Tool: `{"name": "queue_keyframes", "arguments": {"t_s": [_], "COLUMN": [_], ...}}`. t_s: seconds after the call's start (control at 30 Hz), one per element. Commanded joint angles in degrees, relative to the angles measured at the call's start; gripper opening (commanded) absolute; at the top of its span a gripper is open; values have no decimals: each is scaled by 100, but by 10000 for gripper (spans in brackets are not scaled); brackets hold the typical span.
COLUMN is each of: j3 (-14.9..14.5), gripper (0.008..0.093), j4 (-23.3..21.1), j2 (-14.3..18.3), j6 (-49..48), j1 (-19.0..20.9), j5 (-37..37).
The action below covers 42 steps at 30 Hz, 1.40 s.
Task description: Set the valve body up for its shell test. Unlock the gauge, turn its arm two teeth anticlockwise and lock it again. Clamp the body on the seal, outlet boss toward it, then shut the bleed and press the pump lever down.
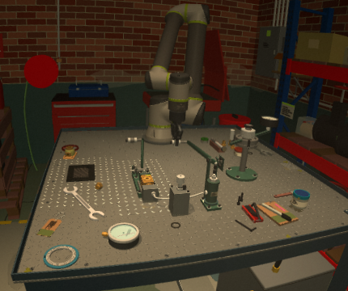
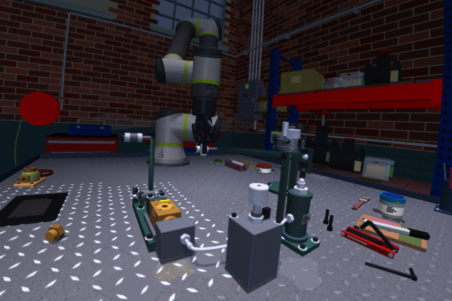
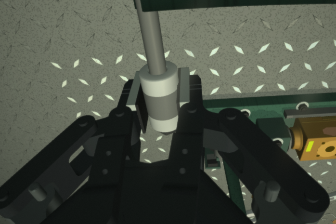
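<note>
My gripper (image 3: 158, 99) is closed around the white-and-grey grip (image 3: 159, 102) at the free end of the pump lever (image 1: 198, 151), at the back of the table near the arm's base. The dark green lever (image 2: 252, 151) runs from the grip to the green pump (image 1: 212, 190) at the table's middle. The brass valve body (image 2: 165, 210) sits in the green clamp fixture (image 1: 143, 184), whose handle (image 2: 150, 159) stands upright. A grey block (image 2: 252, 244) with a white knurled bleed knob (image 2: 258, 192) stands in front of the pump. The gauge stand (image 1: 243, 155) rises to the right.
The open-ended spanner (image 1: 83, 202) lies on the left of the table, near a dark mesh plate (image 1: 80, 173). A round dial gauge (image 1: 123, 233) and a ring (image 1: 61, 256) lie near the front edge. Hex keys and a tin (image 1: 300, 199) lie to the right.
</note>
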Motion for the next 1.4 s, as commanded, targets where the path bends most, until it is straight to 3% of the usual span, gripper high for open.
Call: {"name": "queue_keyframes", "arguments": {"t_s": [0.0, 1.37], "j3": [2, 114], "gripper": [80, 80], "j4": [-22, -467], "j2": [14, 347], "j6": [1, 21], "j1": [0, 20], "j5": [-1, -1]}}
